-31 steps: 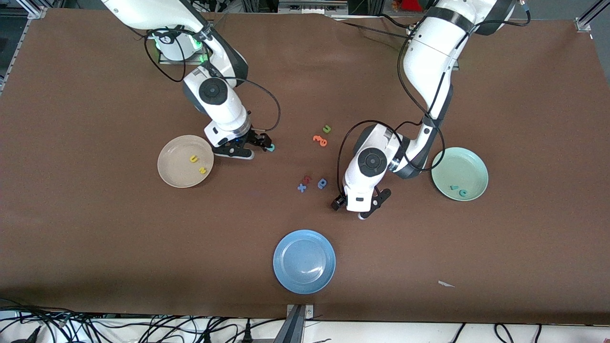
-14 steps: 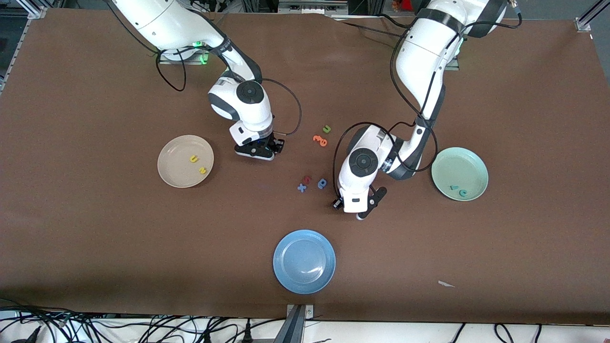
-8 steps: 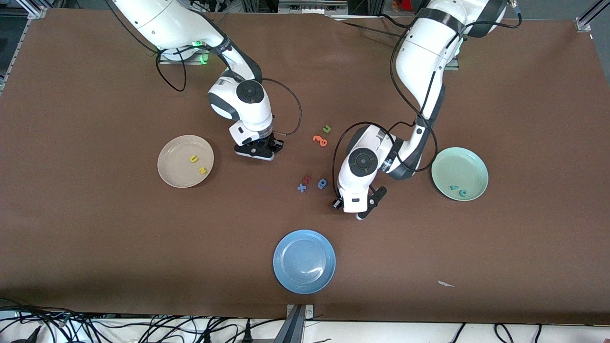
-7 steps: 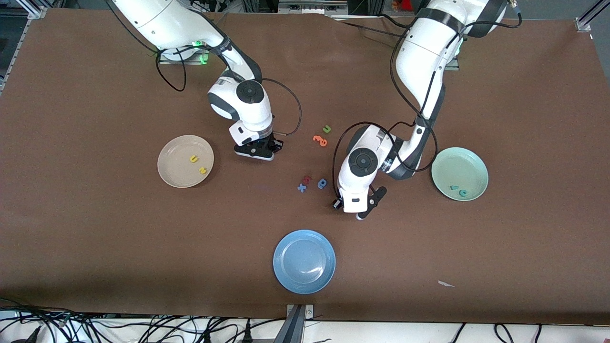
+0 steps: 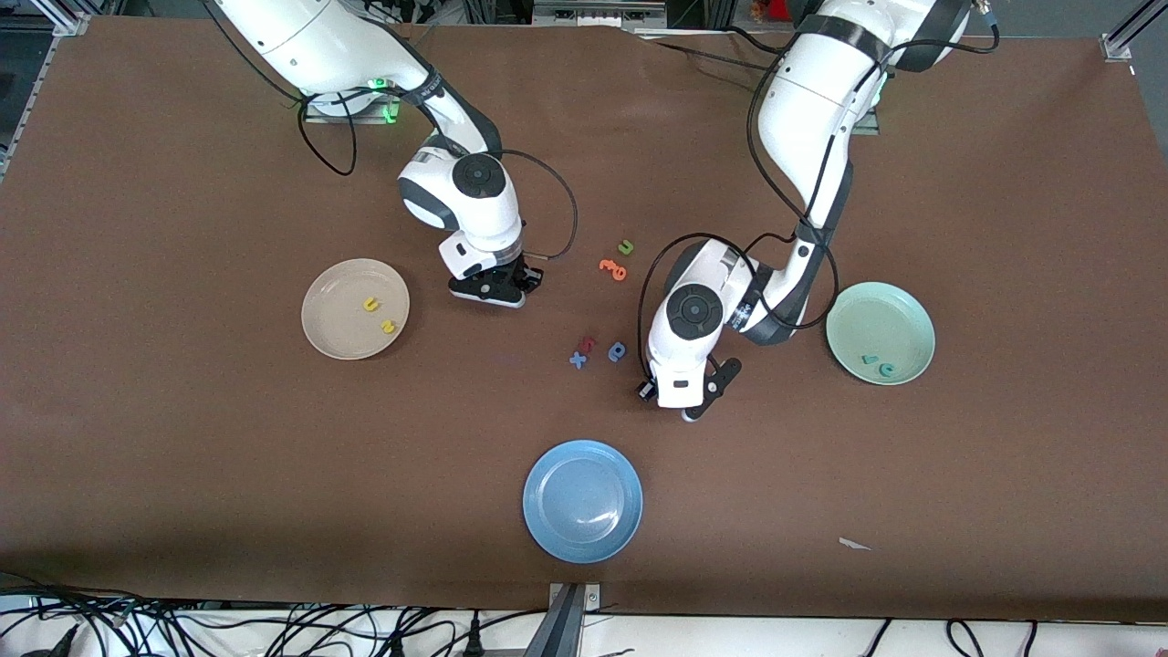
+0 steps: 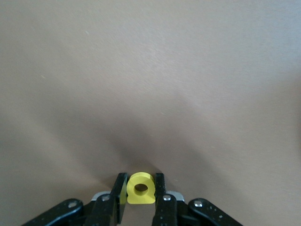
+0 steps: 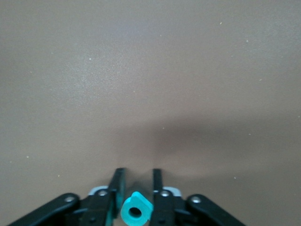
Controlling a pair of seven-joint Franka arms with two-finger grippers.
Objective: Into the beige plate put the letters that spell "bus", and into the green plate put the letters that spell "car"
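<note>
My left gripper is low at the table, nearer the front camera than the loose letters, and is shut on the yellow "a"; both fingers press its sides. My right gripper is low at the table between the beige plate and the orange letters, partly open around the teal "b", which sits tilted between the jaws. In the front view both these letters are hidden. The yellow "u" and yellow "s" lie in the beige plate. The teal "r" and teal "c" lie in the green plate.
Mid-table lie orange letters, a green "u", a blue "x", a small red letter and a blue rounded letter. A blue plate sits nearer the front camera. A white scrap lies toward the left arm's end.
Two seconds ago the teal "b" lay bare beside my right gripper; that hand has since come over it and partly closed. The left hand shifted slightly; the right has stayed still for the last half second.
</note>
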